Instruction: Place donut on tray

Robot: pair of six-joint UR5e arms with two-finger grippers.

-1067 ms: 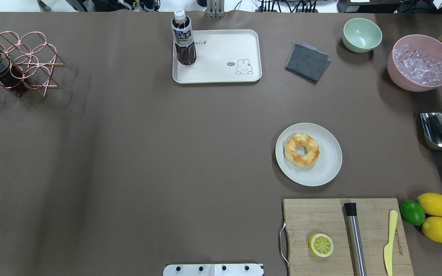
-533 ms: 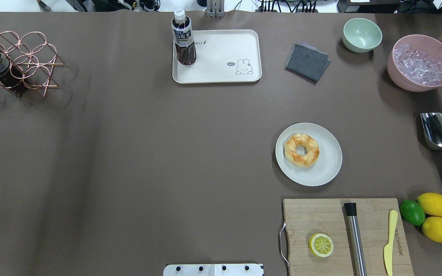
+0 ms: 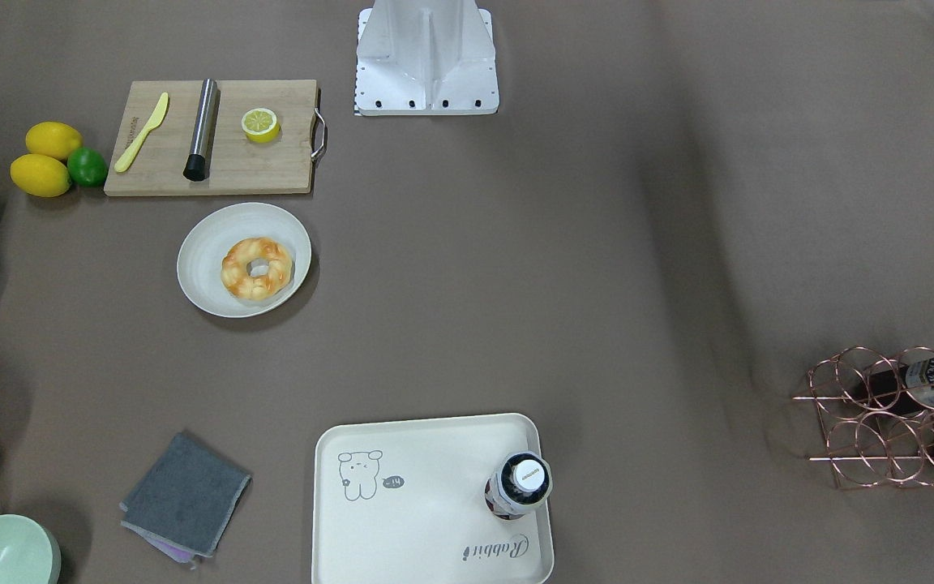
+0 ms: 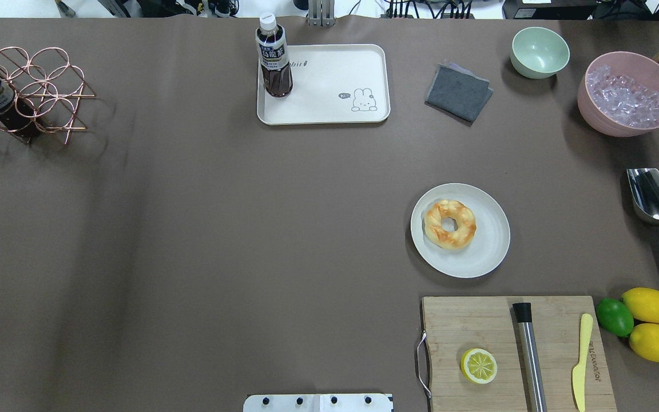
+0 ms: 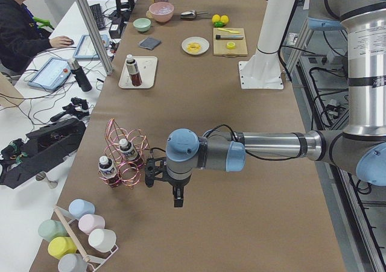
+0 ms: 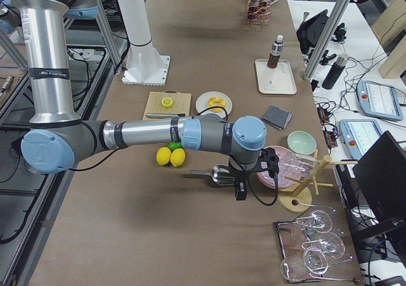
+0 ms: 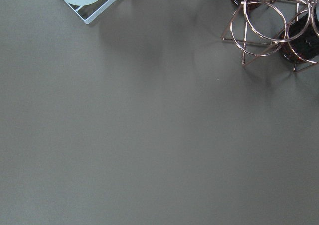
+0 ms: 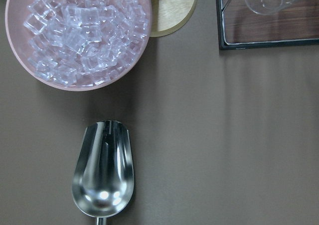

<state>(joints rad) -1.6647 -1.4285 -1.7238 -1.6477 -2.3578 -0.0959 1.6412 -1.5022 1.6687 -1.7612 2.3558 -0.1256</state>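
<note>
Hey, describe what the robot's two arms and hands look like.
Both the left arm and right arm are silver metal tubes joined by grey housings with pale blue round caps. A thin black cable loops along each forearm. Each ends in a small black hand: left hand, right hand.

Golden-orange donut, cream rabbit-print tray

- tray: script "Rabbit" near one corner; small speech bubble "hi" beside the animal drawing
- bottle on the tray: pale label with characters, too small to read
- cutting board: lettering beside the yellow knife, illegible
</note>
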